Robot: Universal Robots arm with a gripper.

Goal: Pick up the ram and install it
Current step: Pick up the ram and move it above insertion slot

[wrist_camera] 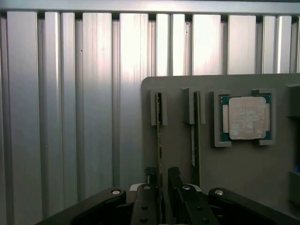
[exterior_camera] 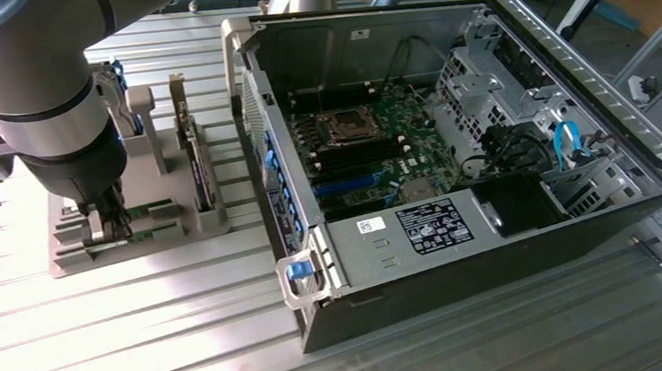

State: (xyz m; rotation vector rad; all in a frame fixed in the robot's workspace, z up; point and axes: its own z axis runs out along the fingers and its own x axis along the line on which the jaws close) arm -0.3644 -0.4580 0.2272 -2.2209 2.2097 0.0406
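Our gripper (wrist_camera: 162, 174) stands released astride the ram (wrist_camera: 159, 136) at the holder's (wrist_camera: 234, 178) edge. Closing off-centre could tilt or jam it.

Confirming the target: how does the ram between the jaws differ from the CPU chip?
The thin ram stands on edge in a slot; the square CPU chip lies flat in a recess. The ram sits between the gripper's jaws; the CPU chip lies apart. Both rest in the gray holder.
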